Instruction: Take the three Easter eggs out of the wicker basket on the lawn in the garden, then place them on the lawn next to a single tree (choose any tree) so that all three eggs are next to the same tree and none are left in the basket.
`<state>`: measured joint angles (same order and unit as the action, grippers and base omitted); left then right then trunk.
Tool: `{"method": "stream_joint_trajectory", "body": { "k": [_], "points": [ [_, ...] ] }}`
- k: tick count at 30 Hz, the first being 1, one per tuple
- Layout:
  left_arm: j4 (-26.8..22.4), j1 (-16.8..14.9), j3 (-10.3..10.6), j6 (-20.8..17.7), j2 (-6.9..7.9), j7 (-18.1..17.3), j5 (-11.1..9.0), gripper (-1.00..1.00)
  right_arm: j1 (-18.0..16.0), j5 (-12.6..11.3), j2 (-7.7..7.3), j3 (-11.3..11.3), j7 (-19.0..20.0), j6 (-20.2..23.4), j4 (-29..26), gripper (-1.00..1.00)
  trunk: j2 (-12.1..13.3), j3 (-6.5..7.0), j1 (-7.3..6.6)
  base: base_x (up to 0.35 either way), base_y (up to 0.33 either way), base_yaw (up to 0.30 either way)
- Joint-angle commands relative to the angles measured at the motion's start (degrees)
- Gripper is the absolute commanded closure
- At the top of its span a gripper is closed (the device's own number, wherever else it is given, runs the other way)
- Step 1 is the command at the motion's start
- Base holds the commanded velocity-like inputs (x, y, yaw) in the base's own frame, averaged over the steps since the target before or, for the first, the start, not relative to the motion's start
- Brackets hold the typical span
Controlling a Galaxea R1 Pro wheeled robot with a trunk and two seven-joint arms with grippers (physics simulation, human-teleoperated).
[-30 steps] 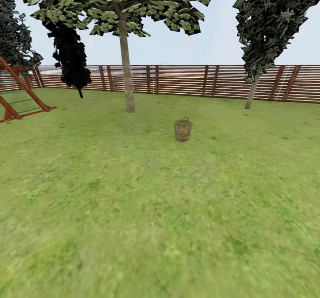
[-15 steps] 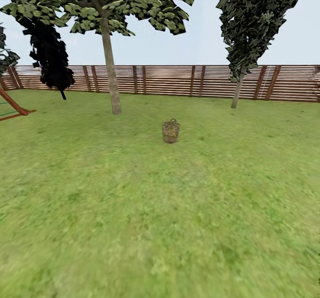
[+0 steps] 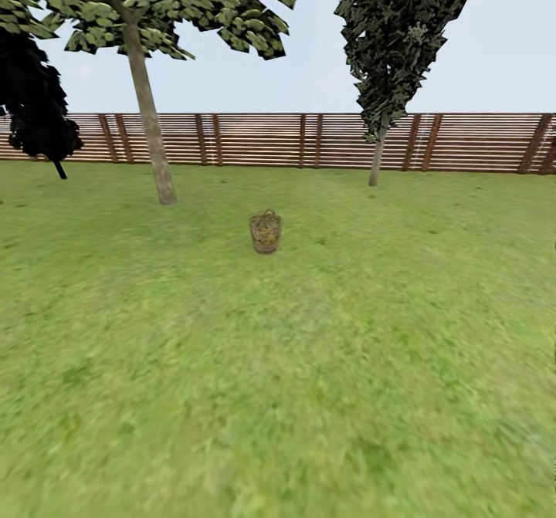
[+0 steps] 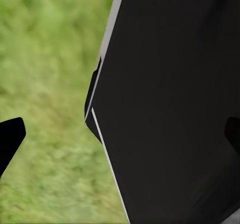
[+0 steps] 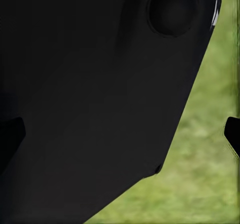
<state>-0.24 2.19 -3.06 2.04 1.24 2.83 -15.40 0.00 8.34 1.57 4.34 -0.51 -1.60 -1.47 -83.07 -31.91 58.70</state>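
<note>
The wicker basket [image 3: 265,232] stands upright on the lawn [image 3: 293,363], far ahead and a little left of centre in the head view. Yellow shows through its weave, but the Easter eggs cannot be told apart at this distance. Behind it to the left rises the tree [image 3: 151,143] with a pale trunk. In the left wrist view my left gripper [image 4: 120,136] has its dark fingertips [image 4: 10,139] wide apart, with a black part of the robot's body and grass beyond. My right gripper [image 5: 120,134] is likewise open and holds nothing.
A brown slat fence [image 3: 309,141] closes the garden at the back. A narrow dark columnar tree [image 3: 378,147] stands right of the basket near the fence, and a near-black tree [image 3: 35,109] at the far left. Open grass lies between me and the basket.
The camera has turned to the right, so the whole scene has slid left in the picture; the wooden play frame has left the view. The basket looks slightly nearer.
</note>
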Motion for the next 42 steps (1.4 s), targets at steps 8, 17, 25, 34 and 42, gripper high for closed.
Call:
{"method": "stream_joint_trajectory", "body": {
  "k": [8,17,25,34,42],
  "points": [
    [-0.02,0.01,-0.28,0.16,-0.01,0.12,-0.07,-1.0,-0.01,-0.06,0.2,0.22,-0.1,-0.06,-0.1,-1.0,-0.01,-0.03,0.03,0.297,-0.108,-0.028],
    [-0.02,0.01,-0.28,0.14,-0.01,0.1,-0.07,-1.0,-0.01,0.19,0.62,0.59,-0.03,-0.06,-0.04,-1.0,-0.01,-0.03,0.03,0.297,-0.108,-0.002],
    [-0.02,0.01,-0.28,0.12,0.0,0.08,-0.07,-1.0,-0.01,0.26,0.47,0.41,-0.02,-0.07,-0.02,-1.0,-0.01,-0.03,0.03,0.297,-0.108,0.0],
    [-0.02,0.01,-0.28,0.15,-0.01,0.15,-0.14,-1.0,0.0,0.15,0.3,0.33,-0.02,-0.14,0.02,-1.0,-0.01,-0.03,0.03,0.297,-0.109,0.0],
    [0.01,0.01,-0.28,0.16,-0.01,0.16,-0.16,-1.0,0.0,-0.27,0.26,0.25,-0.02,-0.16,0.06,-1.0,-0.01,-0.03,0.03,0.279,-0.148,0.0]
  ]
}}
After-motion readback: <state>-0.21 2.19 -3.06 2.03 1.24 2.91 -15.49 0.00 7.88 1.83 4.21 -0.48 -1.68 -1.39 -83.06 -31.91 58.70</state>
